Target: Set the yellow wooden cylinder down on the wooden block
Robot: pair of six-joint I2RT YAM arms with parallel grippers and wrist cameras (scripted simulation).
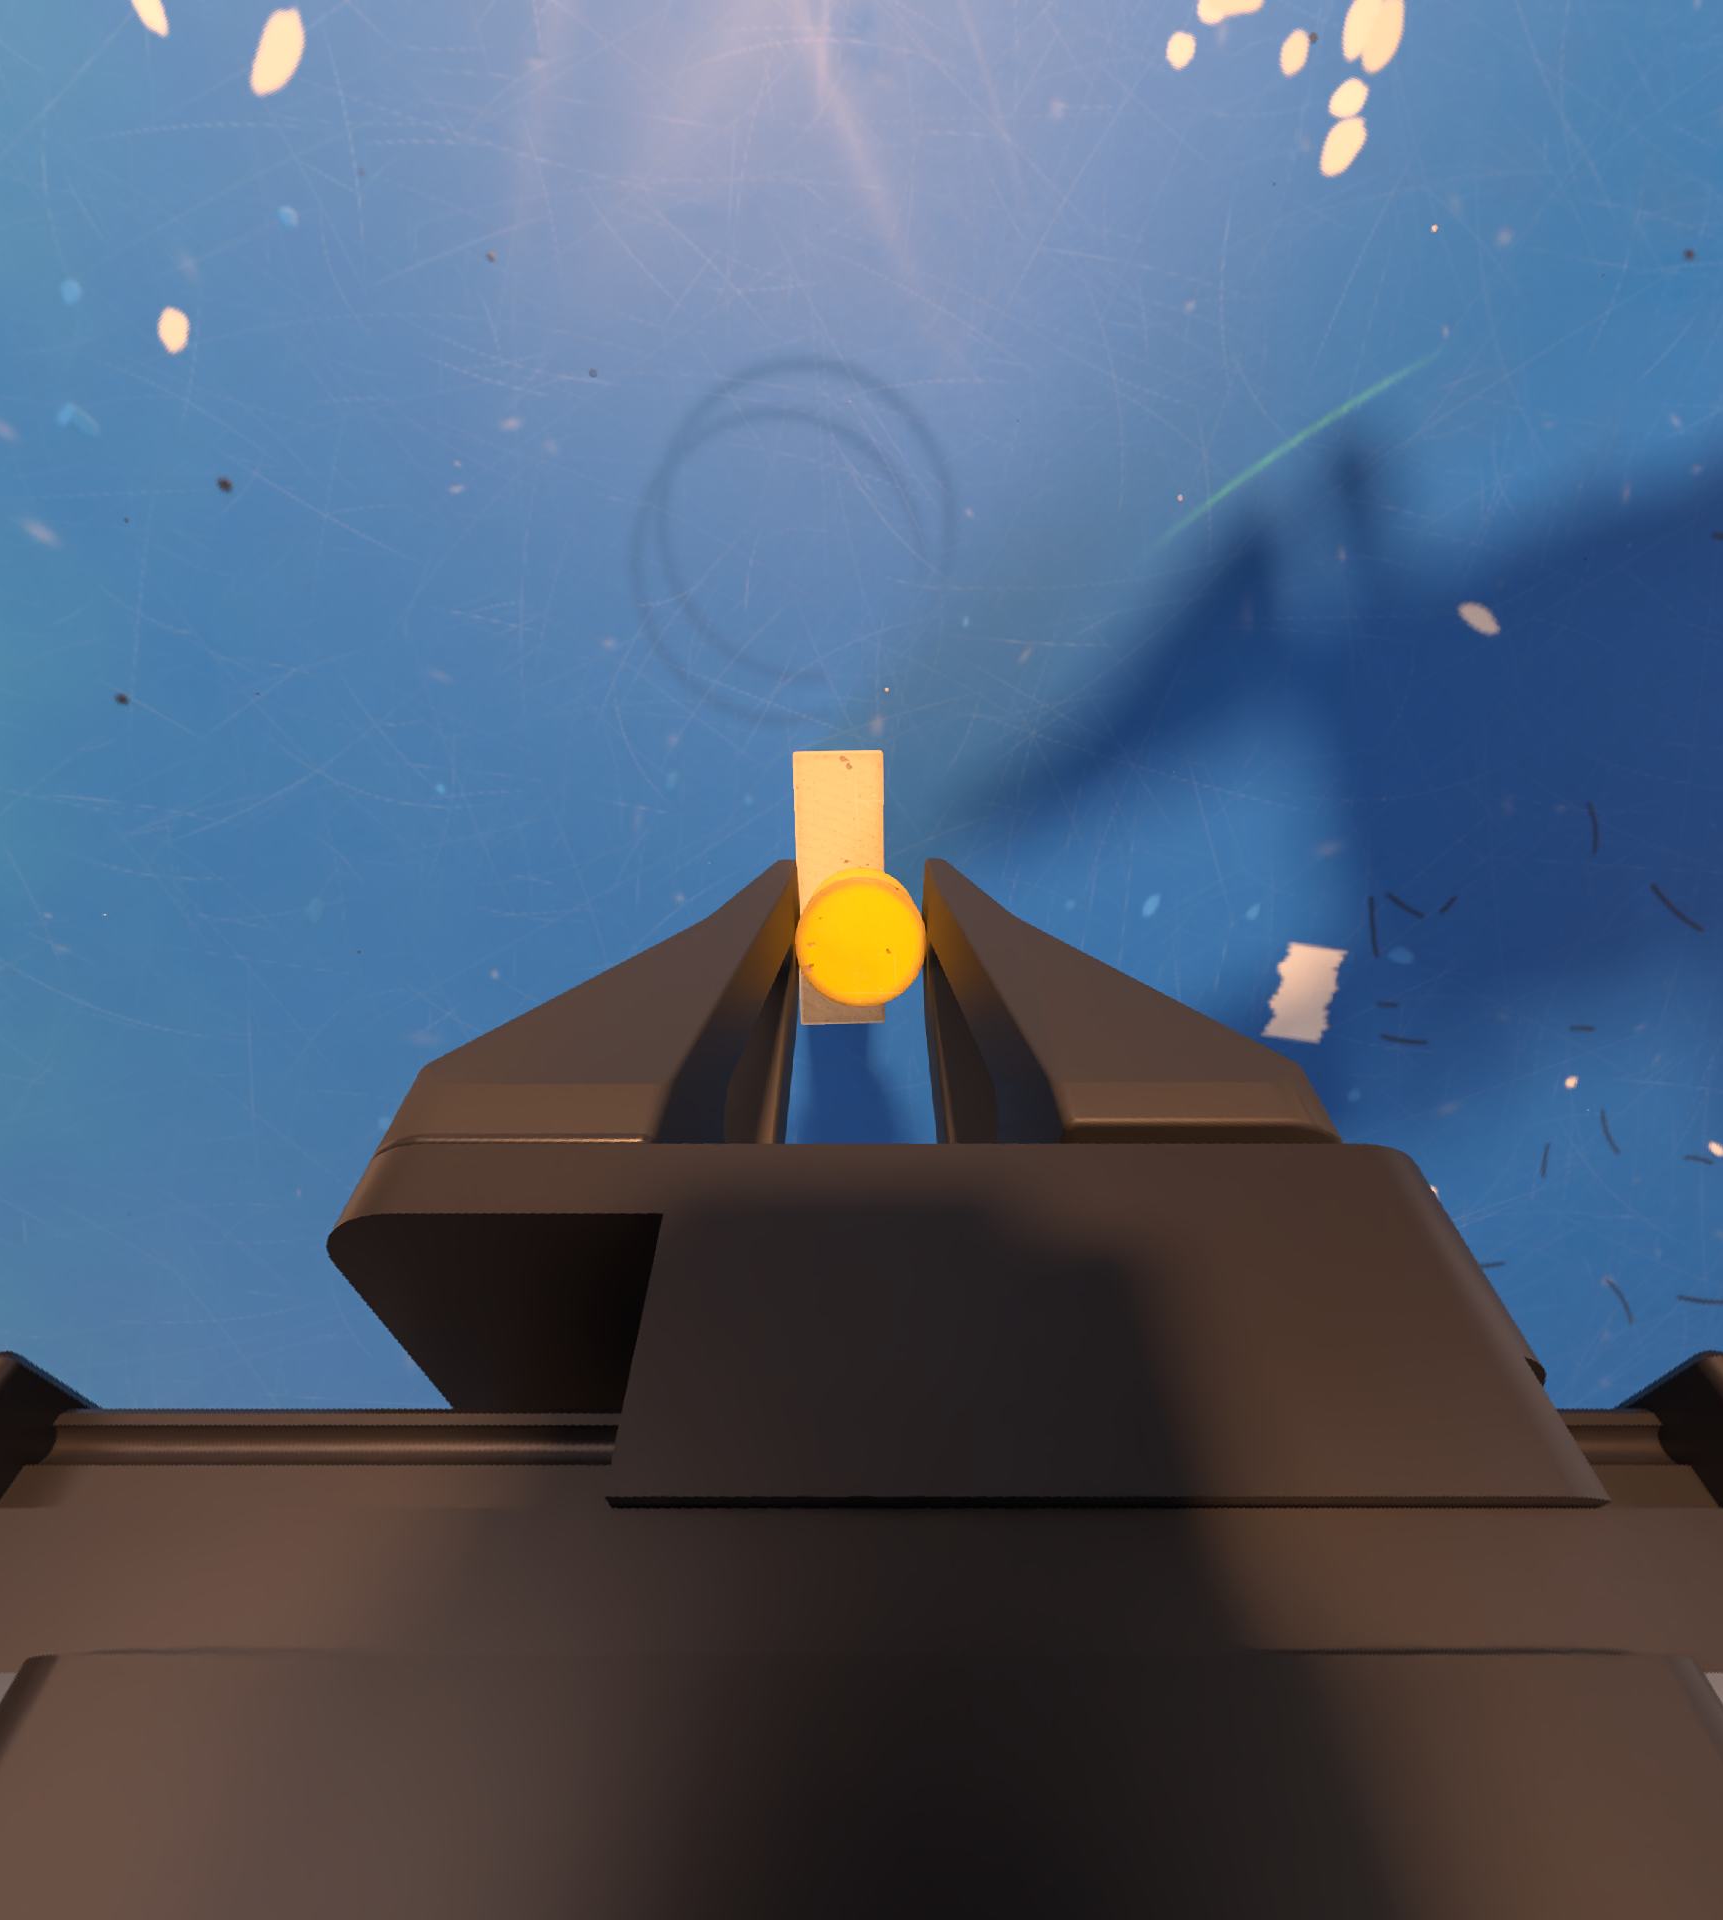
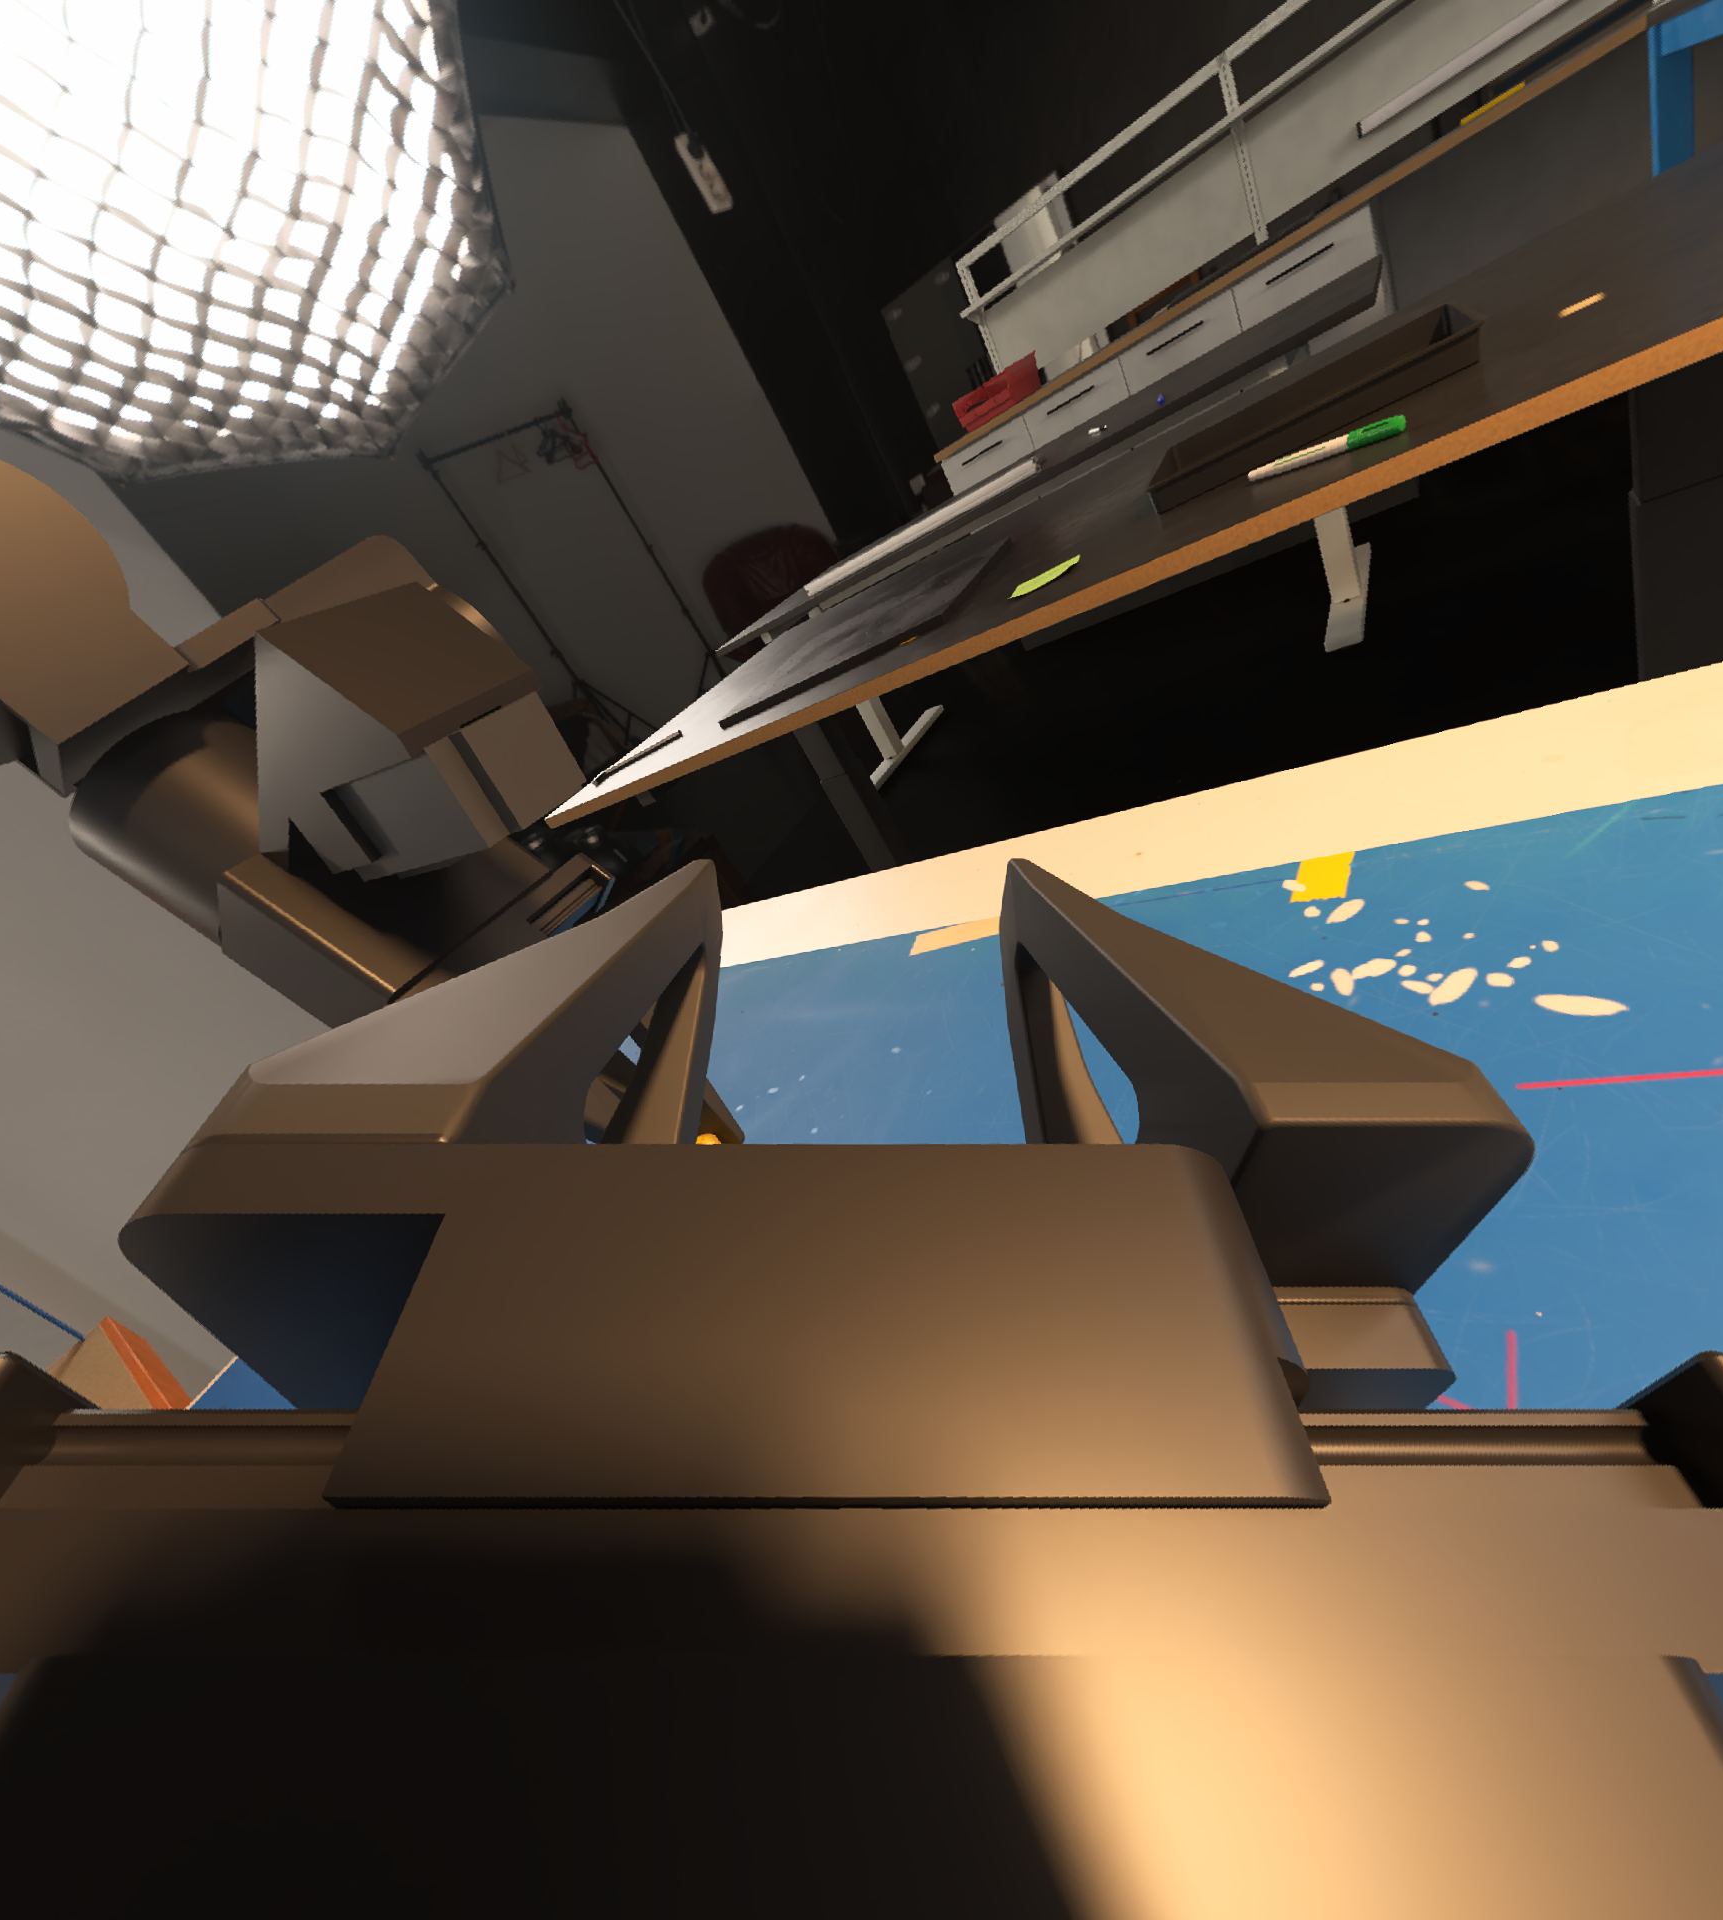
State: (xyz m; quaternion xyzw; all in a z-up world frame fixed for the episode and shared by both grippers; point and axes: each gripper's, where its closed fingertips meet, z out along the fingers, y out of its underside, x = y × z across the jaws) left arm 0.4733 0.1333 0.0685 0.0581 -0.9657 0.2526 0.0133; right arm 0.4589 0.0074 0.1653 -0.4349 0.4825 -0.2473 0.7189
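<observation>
In the left wrist view my left gripper (image 1: 861, 883) is shut on the yellow wooden cylinder (image 1: 859, 940), whose round end faces the camera between the fingertips. Directly below it lies the pale wooden block (image 1: 837, 805), long and narrow, on the blue mat. The cylinder covers the block's near part; I cannot tell whether they touch. In the right wrist view my right gripper (image 2: 862, 883) is open and empty above the mat. The left arm (image 2: 317, 748) shows at its left, with a small yellow-orange bit, likely the cylinder (image 2: 707, 1140), peeking beside its left finger.
The blue mat (image 1: 421, 623) is scratched, with pale worn patches and a white tape scrap (image 1: 1306, 992). A pale table edge (image 2: 1356, 769) borders the mat. Beyond it stand dark workbenches (image 2: 1252, 499) and a large softbox light (image 2: 171, 208).
</observation>
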